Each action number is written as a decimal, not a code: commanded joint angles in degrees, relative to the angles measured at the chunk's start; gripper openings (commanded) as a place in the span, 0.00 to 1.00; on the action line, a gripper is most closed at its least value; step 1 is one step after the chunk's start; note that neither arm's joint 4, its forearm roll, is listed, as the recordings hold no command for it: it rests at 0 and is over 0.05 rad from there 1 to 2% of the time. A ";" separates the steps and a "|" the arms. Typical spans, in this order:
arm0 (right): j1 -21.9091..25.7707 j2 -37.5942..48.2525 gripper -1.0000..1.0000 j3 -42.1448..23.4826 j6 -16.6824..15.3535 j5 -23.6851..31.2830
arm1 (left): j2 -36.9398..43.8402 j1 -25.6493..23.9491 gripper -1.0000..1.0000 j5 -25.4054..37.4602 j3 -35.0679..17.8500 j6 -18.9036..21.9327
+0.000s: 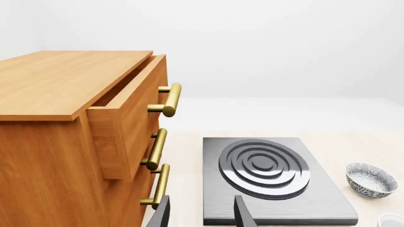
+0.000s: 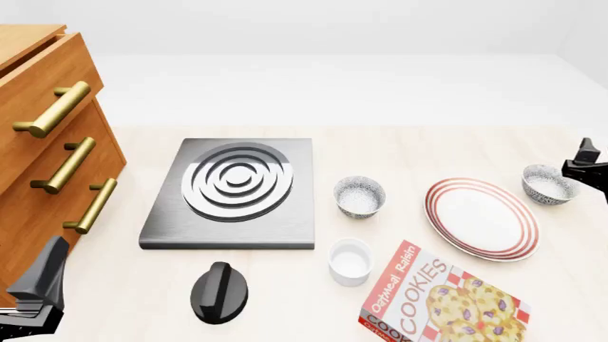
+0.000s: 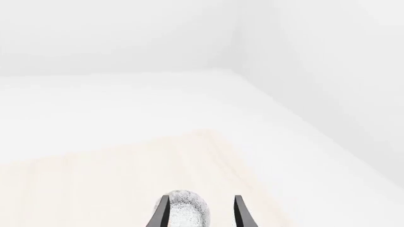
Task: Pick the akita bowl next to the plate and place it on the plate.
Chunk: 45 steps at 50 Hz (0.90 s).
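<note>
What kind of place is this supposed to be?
Most likely a simulated kitchen counter: a stove burner with its knob, a wooden drawer cabinet, plus a plate and a cookie box.

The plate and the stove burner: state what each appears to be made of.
The plate: looks like glazed ceramic, smooth white with painted red rings near its rim; the render can't confirm it. The stove burner: looks like brushed metal, a matte grey slab with faint streaks, with raised concentric rings that are dark and dull.
</note>
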 commanded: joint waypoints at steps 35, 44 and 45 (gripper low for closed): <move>-2.01 7.80 1.00 -6.70 4.82 3.59 | 0.00 0.00 1.00 0.00 0.00 0.00; -2.29 9.03 1.00 -8.53 6.15 5.16 | 0.00 0.00 1.00 0.00 0.00 0.00; -2.29 9.03 1.00 -8.53 6.15 5.17 | 0.00 0.00 1.00 0.00 0.00 0.00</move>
